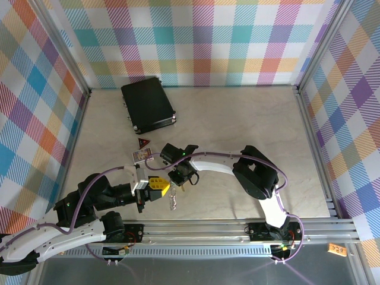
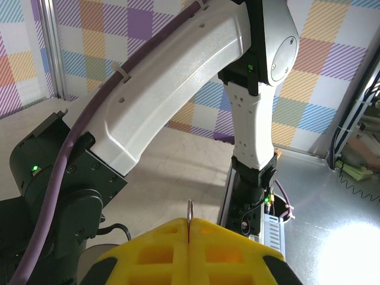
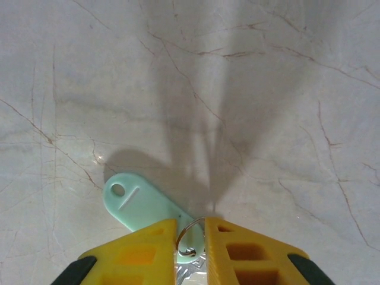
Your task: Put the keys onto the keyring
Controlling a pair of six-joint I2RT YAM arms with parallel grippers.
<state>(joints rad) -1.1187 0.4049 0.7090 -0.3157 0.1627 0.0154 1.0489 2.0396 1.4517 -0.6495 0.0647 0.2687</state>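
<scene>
**Up front by the rail (image 1: pixel 237 227): crowded, roomy to the right**

Black case (image 1: pixel 148 104) sits back left near the left wall (image 1: pixel 53 89). Left gripper (image 2: pixel 189 224) is clamped on the thin edge of the keyring (image 2: pixel 189 209). Beside it, right gripper (image 3: pixel 190 228) flanks the small ring of the teal key (image 3: pixel 139 202) lying on the desk (image 3: pixel 267 119), can't tell if pinched. Bare marble runs right to the plaid right wall (image 1: pixel 350 89).

key (image 3: pixel 145 205): pale mint-green plastic head, flat, rounded, small hole + slot nr far end
key pose: flat on marble table (image 3: pixel 285 119), holed end twd upper left in right wrist view
wire ring (image 3: pixel 189 236): small, silver, at key's nr end, in narrow gap betw right gripper (image 3: pixel 190 221) fingers; blade mostly hidden
keyring (image 2: pixel 189 209): thin silver metal, edge-on, upright, pinched in closed left gripper (image 2: pixel 189 224)
keyring, top view: silver bit just beside yellow fingers; shape too small to tell
</scene>
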